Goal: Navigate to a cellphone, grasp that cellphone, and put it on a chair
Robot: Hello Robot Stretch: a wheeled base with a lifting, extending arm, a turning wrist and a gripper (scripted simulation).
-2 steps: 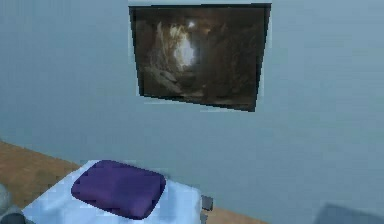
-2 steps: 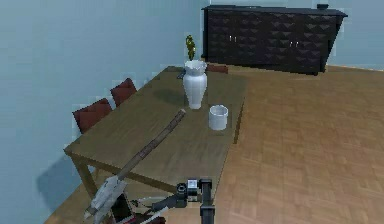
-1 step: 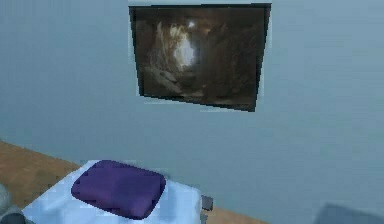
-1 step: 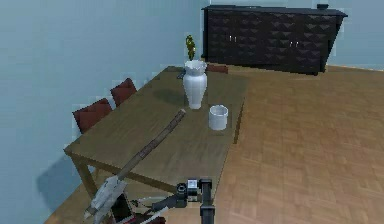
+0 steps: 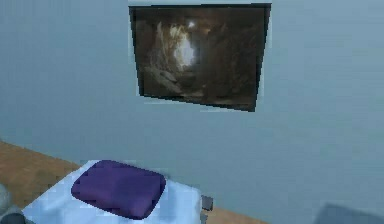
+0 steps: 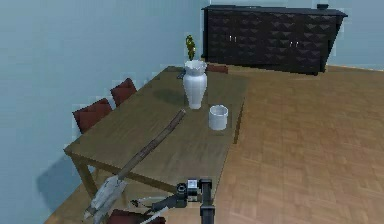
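Note:
My arm rises from the bottom edge of the arm side view, and the gripper points left at the near end of a wooden dining table. A red chair seat lies just under the gripper, so I cannot tell whether it holds anything. Two more red chairs stand along the table's left side. Another red chair is at its far end.
On the table stand a white vase with a yellow flower and a white mug; a long thin bat-like stick lies there too. A dark sideboard lines the far wall. Ahead are a bed with a purple pillow and a painting.

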